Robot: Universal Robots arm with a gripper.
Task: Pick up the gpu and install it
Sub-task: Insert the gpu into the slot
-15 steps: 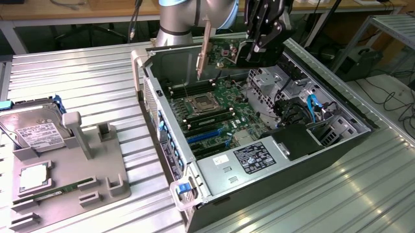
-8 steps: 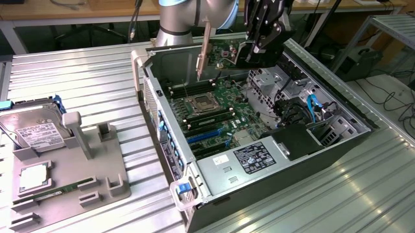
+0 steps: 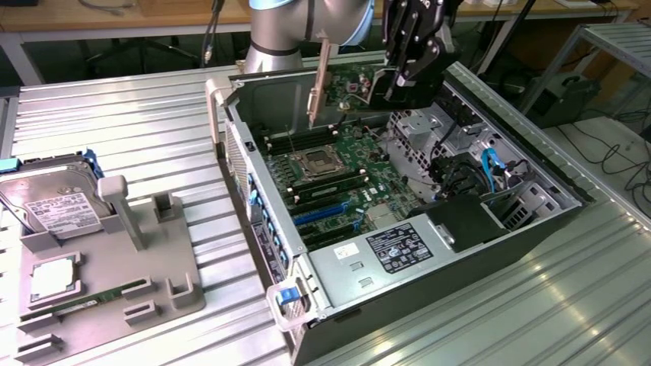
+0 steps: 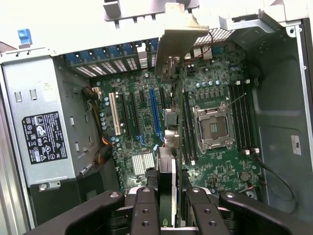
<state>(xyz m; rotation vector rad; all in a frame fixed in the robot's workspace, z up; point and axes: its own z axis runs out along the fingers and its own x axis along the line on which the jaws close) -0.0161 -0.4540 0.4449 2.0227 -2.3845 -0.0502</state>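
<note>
Fingers (image 4: 146, 213) pinch the gpu (image 3: 351, 90) by its upper edge, the gripper (image 3: 405, 80) carrying it above the open computer case (image 3: 267, 229), metal bracket (image 3: 320, 84) hanging down. Doing this well likely means keeping the card vertical, lining its lower edge with 1 long blue slot (image 4: 155, 113) on the motherboard (image 4: 215, 93), bracket toward the rear openings.

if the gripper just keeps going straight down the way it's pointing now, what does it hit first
Probably the motherboard inside the open computer case. The gripper holds the gpu edge-on above it, so the card's lower edge would likely touch first, near the expansion slots; exact depth is unclear.
</note>
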